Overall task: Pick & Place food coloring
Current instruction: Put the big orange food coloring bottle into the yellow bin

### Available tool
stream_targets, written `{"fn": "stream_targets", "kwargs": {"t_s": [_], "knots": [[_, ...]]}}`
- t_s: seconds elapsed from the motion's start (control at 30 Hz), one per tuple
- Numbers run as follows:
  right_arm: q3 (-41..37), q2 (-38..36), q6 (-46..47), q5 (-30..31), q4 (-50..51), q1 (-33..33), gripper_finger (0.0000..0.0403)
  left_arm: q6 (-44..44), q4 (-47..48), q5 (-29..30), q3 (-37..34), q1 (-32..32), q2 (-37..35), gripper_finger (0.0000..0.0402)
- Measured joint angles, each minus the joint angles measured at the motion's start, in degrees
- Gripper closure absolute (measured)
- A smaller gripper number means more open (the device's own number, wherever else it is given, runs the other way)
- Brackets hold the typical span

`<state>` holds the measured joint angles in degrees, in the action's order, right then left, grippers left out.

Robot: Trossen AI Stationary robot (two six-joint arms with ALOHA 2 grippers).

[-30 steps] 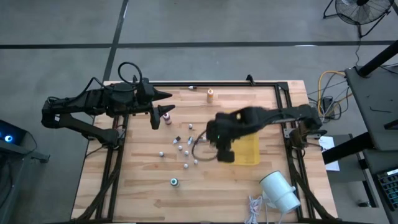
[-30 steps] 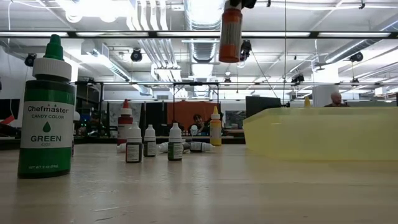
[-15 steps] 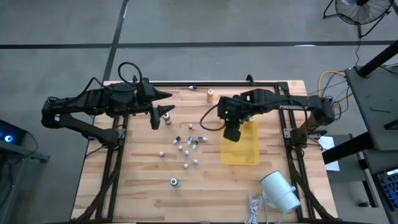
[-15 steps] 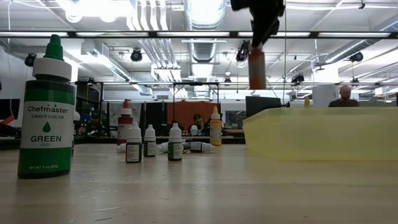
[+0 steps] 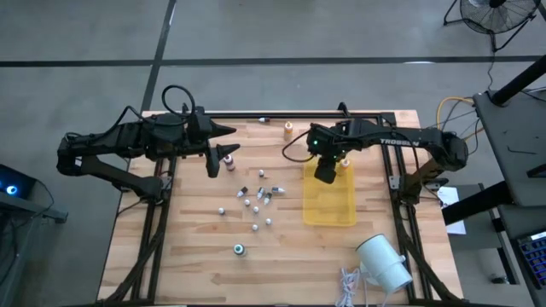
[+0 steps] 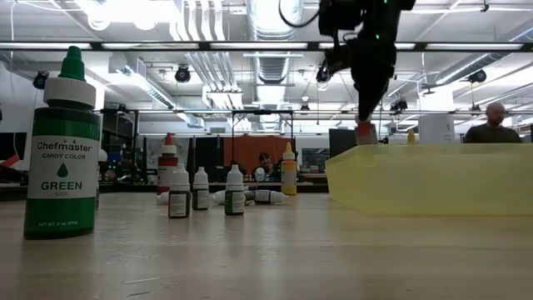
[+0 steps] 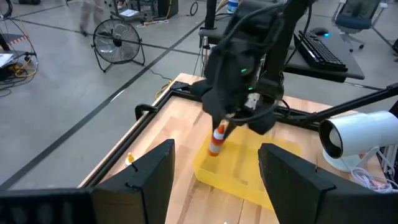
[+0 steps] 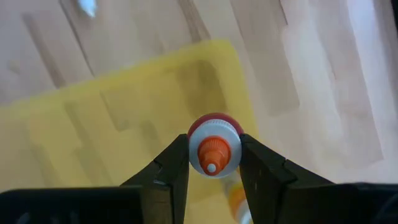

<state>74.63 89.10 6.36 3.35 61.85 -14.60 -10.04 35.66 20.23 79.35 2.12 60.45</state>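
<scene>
Wooden table point(image 5: 196, 247), open workshop behind. My right gripper point(image 5: 327, 167) grasps an orange-tipped bottle point(image 8: 213, 153) by the cap end, hanging over the far end of the yellow tray point(image 5: 328, 209). Step in hand: placing. Next move, I judge: lower into the tray, then release. Left gripper point(image 5: 223, 142) waits with jaws apart, near a pink-topped bottle point(image 5: 229, 162). Small vials point(image 5: 256, 205) remain scattered on the table. In the low view, the tray wall hides the bottle's base; in the right wrist view, a second bottle beneath is blurred.
</scene>
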Motion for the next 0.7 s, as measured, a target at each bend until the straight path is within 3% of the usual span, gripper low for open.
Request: {"fn": "stream_targets", "kwargs": {"t_s": [0.27, 0.7], "knots": [[-3.3, 0.0, -2.9, -0.6, -3.5, -3.2, 0.0296, 0.0, 0.0, 0.0, 0.0, 0.0, 0.0, 0.0197], [-9.2, -3.1, 1.2, -2.4, -9.0, -3.7, 0.0296, 0.0, 0.1, 0.0, 0.0, 0.0, 0.0, 0.0197]]}}
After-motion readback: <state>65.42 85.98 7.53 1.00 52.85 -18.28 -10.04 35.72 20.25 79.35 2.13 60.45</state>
